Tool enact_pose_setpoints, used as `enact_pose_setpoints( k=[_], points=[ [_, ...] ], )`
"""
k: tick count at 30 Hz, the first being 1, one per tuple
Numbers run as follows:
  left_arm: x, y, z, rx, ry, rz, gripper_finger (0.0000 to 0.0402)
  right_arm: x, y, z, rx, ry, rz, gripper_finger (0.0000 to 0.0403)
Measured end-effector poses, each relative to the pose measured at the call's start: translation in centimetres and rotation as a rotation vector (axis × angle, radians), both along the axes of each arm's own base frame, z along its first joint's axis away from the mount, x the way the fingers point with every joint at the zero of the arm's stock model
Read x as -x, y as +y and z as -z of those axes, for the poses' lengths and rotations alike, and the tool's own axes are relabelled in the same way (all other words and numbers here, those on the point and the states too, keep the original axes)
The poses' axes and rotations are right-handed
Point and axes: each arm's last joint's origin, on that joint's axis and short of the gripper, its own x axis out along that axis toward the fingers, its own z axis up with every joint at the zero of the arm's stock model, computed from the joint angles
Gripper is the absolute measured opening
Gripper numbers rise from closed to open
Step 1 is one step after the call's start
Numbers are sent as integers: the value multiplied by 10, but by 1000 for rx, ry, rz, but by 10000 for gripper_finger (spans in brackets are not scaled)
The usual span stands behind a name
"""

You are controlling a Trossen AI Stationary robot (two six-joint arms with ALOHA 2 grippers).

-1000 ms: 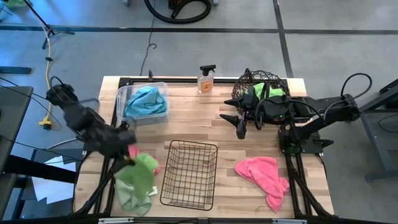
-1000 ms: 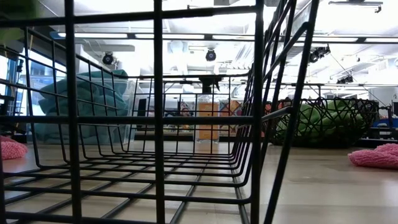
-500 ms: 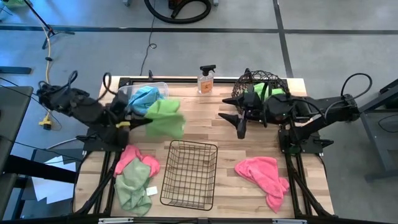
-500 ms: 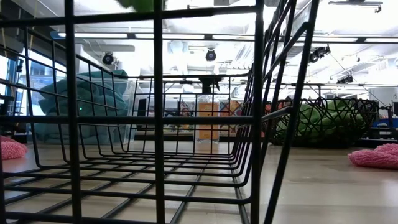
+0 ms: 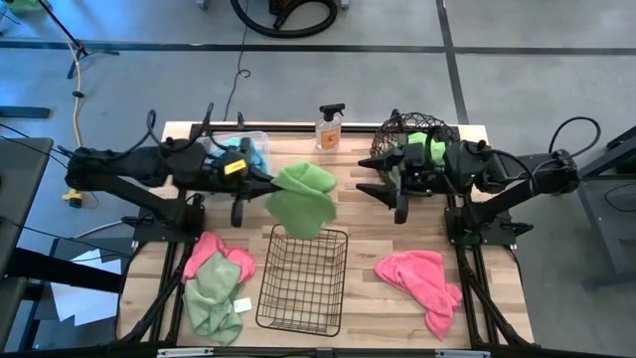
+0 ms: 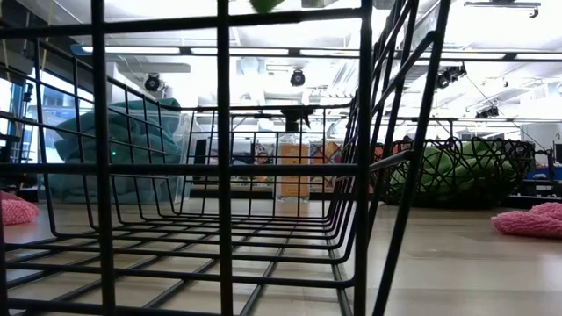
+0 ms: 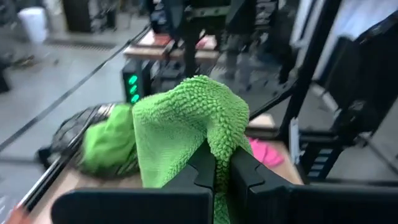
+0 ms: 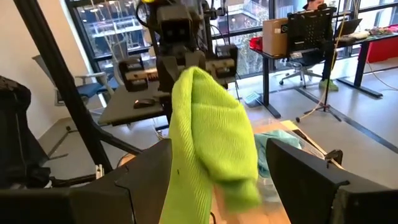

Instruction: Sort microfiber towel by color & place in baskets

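My left gripper (image 5: 266, 187) is over the middle of the table, shut on a lime green towel (image 5: 303, 199) that hangs above the far rim of the black wire-grid basket (image 5: 303, 278). My right gripper (image 5: 386, 179) is open beside the round wire basket (image 5: 417, 139), which holds green towels. In the right wrist view that gripper (image 8: 224, 186) faces the held green towel (image 8: 211, 143). A teal towel (image 5: 234, 157) lies in the clear bin. A pink towel (image 5: 422, 278) lies near the right front. Pink and green towels (image 5: 214, 288) lie bunched at the left front. My left gripper pinches a bunched fold of the green towel (image 7: 221, 146) between its two fingers (image 7: 202, 168), coming nearly level from the table's left. The towel is lifted clear of the table, bulging over the fingertips and hanging slack below them.
An orange spray bottle (image 5: 330, 127) stands at the far edge between the clear bin (image 5: 256, 139) and the round basket. The grid basket's wires (image 6: 219, 167) fill the low view. Bare wood lies between the grid basket and the pink towel.
My left gripper has lifted one green towel off the pile at the left front and swung it up, toward the far side and then right, to the table's middle. The towel is now clear of the table and trails from the fingers. The pink and green towels stayed behind.
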Motion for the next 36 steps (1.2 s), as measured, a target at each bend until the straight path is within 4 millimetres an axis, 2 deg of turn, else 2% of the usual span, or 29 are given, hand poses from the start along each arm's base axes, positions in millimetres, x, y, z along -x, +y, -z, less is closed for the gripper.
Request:
enact_pose_setpoints(
  k=[6, 16, 20, 26, 36],
  points=[
    [-15, 16, 19, 83, -62, 48, 0, 1, 0, -4, -22, -36, 1, 257],
    [-35, 23, 34, 77, -2, 68, 0, -34, 0, 11, 77, 31, 28, 257],
    [-49, 22, 45, 36, 48, 75, 0, -47, -4, 15, 149, 106, 43, 257],
    [-65, 21, 60, 20, 107, 79, 0, -65, -5, 32, 150, 274, -1, 257],
    [-73, 21, 67, 20, 131, 79, 0, -85, -2, 57, 194, 419, 0, 257]
  ],
)
